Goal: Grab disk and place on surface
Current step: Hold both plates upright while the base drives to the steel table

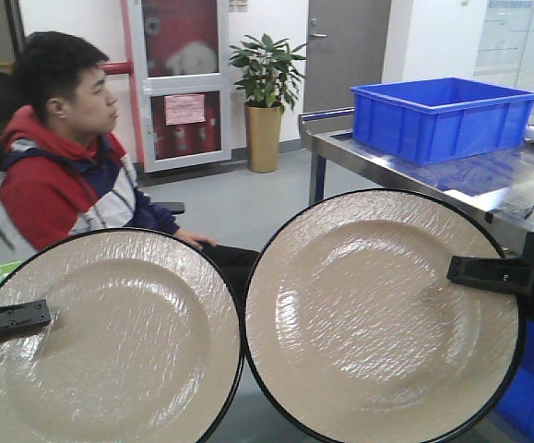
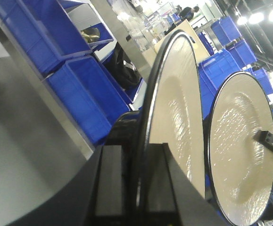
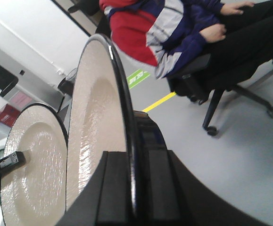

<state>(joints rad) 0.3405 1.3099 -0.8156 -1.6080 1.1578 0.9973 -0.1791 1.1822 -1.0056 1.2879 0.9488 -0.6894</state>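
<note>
Two beige disks with black rims are held up on edge, side by side in the air. My left gripper is shut on the left disk; in the left wrist view the rim of that disk runs between the pads of the left gripper. My right gripper is shut on the right disk, whose rim sits pinched in the right gripper. A shiny metal tabletop stands at the right; no tape lines show on it.
A blue crate rests on the metal table. A seated person in a red and navy jacket is just behind the left disk, on a wheeled chair. More blue crates are stacked on shelving. A potted plant stands by the far wall.
</note>
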